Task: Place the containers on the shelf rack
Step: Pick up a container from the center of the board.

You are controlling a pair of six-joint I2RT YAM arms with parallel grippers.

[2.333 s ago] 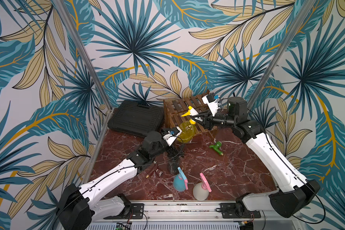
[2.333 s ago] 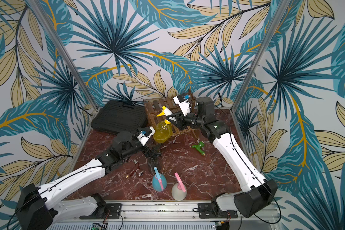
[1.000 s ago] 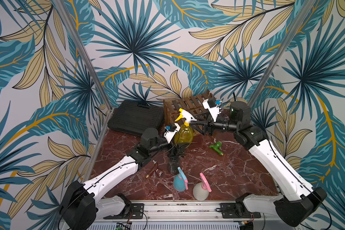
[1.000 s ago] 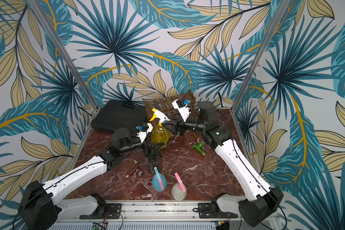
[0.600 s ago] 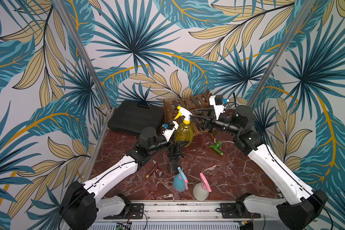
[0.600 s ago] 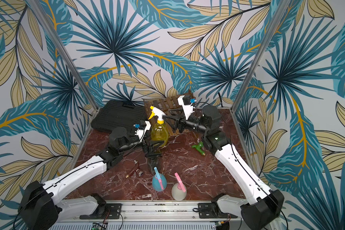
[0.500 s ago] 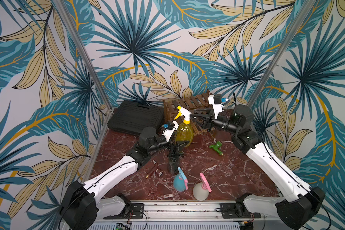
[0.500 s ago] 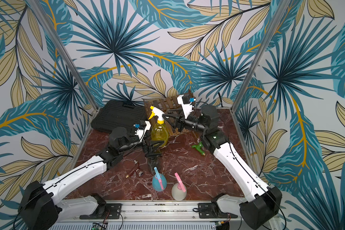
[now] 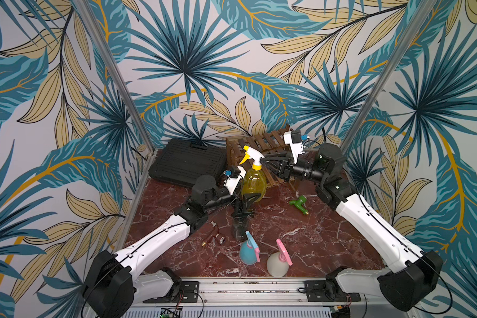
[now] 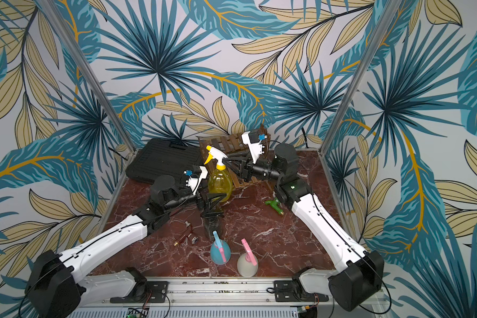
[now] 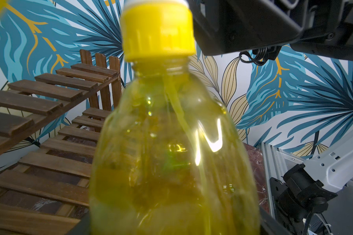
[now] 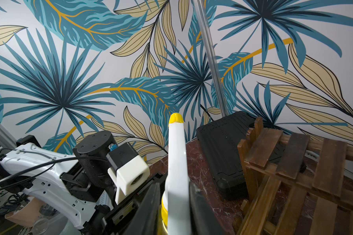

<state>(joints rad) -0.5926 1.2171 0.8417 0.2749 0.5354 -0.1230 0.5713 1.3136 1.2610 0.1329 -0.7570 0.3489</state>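
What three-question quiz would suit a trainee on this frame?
1. True or false: the yellow bottle already stands on the shelf rack.
2. Which part of the bottle is the right gripper closed on? A) its base B) its white trigger head C) nothing
3. Which gripper holds the bottle's body?

Key: 1 false, it is held upright in front of the rack. 2 B. 3 the left gripper.

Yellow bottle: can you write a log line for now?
yellow bottle: upright, before shelf rack | right end effector: clamps its white head | left end effector: around body
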